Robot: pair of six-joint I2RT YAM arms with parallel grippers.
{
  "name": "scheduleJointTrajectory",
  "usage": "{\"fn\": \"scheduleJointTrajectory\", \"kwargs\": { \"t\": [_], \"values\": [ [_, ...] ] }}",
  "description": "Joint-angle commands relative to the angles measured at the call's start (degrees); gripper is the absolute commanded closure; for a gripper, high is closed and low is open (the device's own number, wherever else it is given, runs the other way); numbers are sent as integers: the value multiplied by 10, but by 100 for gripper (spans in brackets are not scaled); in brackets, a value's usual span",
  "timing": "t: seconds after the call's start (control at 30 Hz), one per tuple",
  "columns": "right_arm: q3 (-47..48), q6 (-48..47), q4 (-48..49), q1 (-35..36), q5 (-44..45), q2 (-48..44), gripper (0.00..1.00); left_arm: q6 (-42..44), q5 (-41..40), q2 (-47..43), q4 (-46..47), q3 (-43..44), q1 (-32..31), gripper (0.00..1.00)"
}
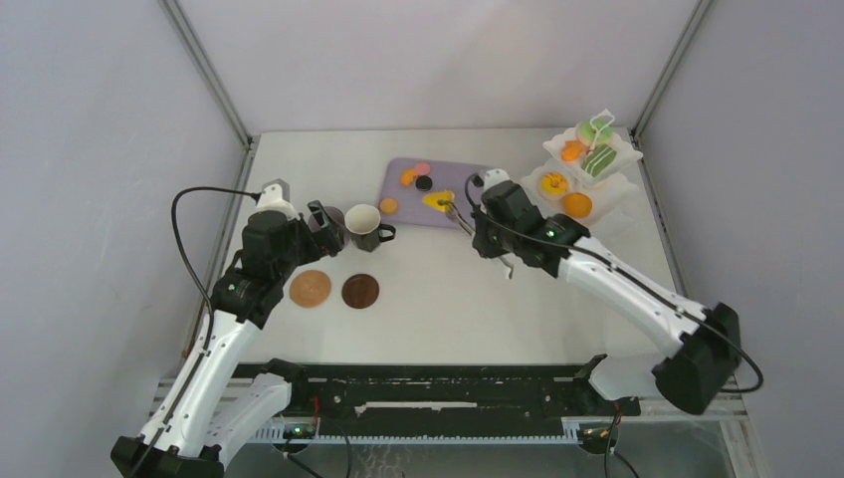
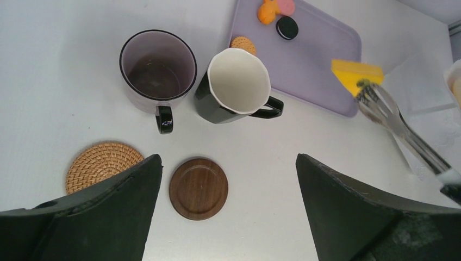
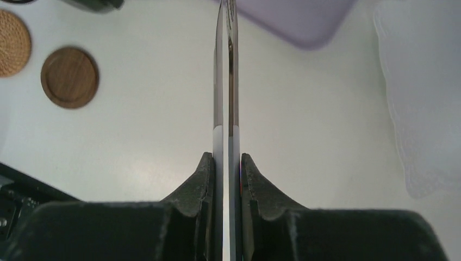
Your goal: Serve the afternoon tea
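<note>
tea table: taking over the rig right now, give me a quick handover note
Left gripper: open, empty, hovering near the mauve mug and dark mug.
Right gripper: shut on the tongs, tips holding the yellow wedge above the lilac tray.
Done: several sweets are on the stand.
Left: the tray's remaining pieces; both mugs stand off the woven coaster and wooden coaster.
</note>
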Motion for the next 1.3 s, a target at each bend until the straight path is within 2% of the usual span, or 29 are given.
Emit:
{"fn": "scheduleJointTrajectory", "kwargs": {
  "t": [0.0,0.23,0.33,0.5,1.03,1.27],
  "values": [
    [-64,70,-42,7,25,-107,100,6,17,-5,31,23,4,3],
    [-178,156,-107,-12,52,-243,100,-5,43,0,42,23,4,3],
    [-204,206,-144,-51,50,-287,100,-5,47,-2,42,24,4,3],
    [-221,235,-167,-113,49,-344,100,-5,50,-4,43,23,4,3],
    [-218,191,-165,-323,5,-353,100,6,38,-17,35,25,4,3],
    [-234,129,-107,-458,-89,-347,100,15,54,-14,37,28,4,3]
  ]
}}
